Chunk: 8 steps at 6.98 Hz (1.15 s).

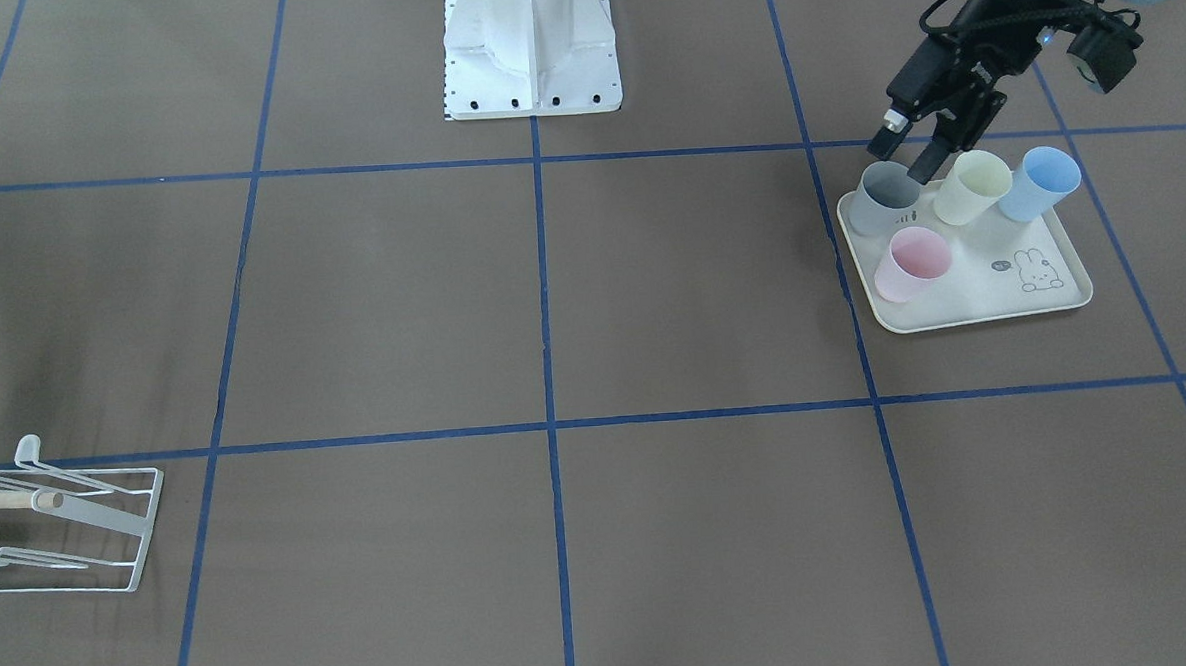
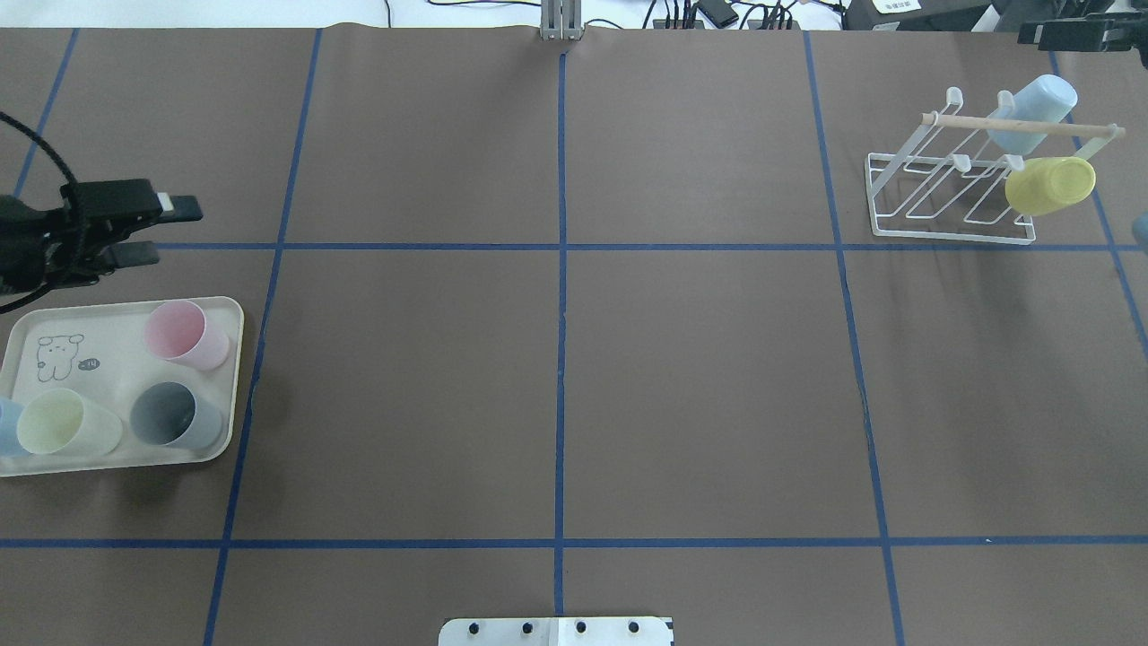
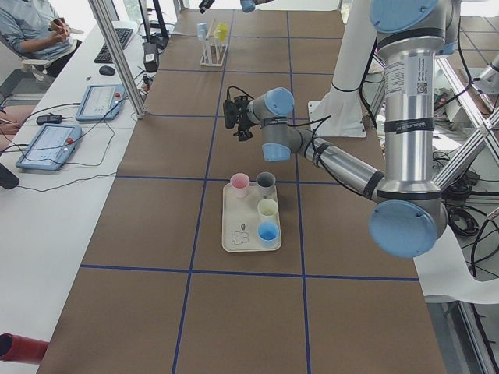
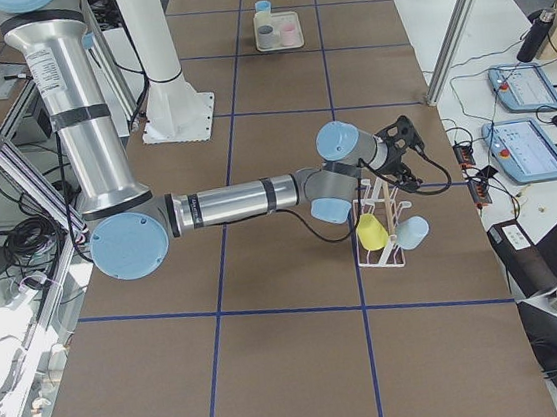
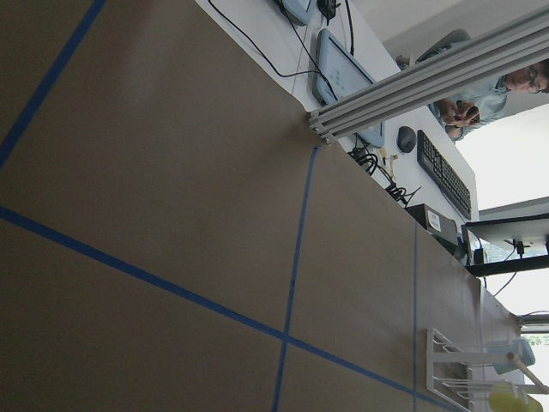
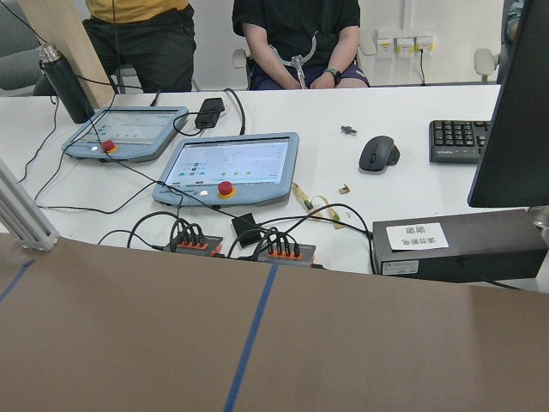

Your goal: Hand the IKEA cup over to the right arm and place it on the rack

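rack: cut off by the front view's left edge, only one end showing | blue cup: at tray's left edge, mostly cropped in overhead | right gripper: small in side view, open

- The right arm reaches across the brown tabletop; its hand is open, gripping nothing.
- The rack stands just beside the hand.
- A yellow cup and a blue cup hang there.
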Each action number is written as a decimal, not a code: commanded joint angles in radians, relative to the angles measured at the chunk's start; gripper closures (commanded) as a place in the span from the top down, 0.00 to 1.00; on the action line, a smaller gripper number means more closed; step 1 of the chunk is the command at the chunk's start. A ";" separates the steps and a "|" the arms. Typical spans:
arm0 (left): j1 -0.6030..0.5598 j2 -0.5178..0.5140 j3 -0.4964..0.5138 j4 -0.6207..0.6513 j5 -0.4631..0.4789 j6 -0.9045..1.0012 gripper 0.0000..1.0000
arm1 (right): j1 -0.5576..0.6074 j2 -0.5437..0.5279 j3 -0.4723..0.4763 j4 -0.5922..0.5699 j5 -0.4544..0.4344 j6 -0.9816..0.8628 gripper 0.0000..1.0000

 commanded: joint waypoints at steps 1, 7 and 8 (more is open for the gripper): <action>-0.015 0.190 -0.036 0.004 -0.023 0.231 1.00 | -0.022 0.000 0.205 -0.141 0.097 0.230 1.00; -0.018 0.066 0.151 0.149 -0.161 0.530 1.00 | -0.188 0.082 0.269 -0.129 0.095 0.593 1.00; -0.018 0.064 0.171 0.158 -0.160 0.586 1.00 | -0.199 0.091 0.272 -0.129 0.095 0.611 1.00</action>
